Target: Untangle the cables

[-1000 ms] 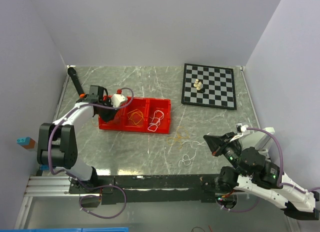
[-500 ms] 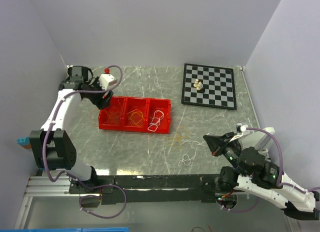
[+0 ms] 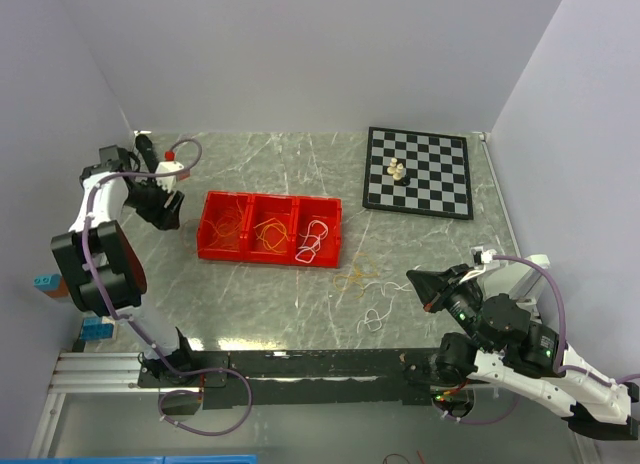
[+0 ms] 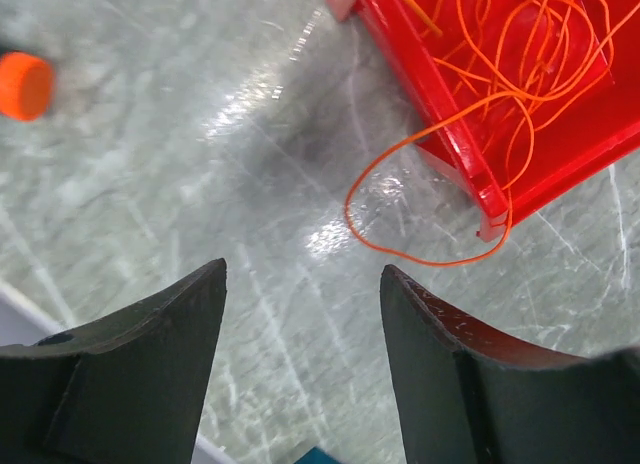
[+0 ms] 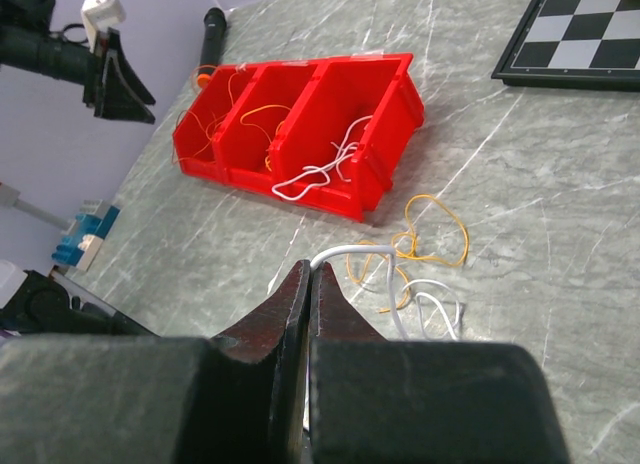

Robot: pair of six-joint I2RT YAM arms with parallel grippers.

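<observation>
Where thin orange cables (image 4: pixel 530 54) spill over a red plastic three-compartment bin (image 4: pixel 432 92), left fingers (image 4: pixel 150 364) stand released. Right fingers (image 5: pixel 285 324): clenched together.

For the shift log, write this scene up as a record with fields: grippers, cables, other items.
left gripper: open, empty, above the table beside the red bin
right gripper: shut, near the loose cables
cables in bin: orange, yellow and white; an orange loop spills over its wall
loose cables: yellow and white clump on the table
other: chessboard with pieces

1 red bin (image 3: pixel 262 258), 3 compartments, 1 chessboard (image 3: pixel 440 187)
</observation>
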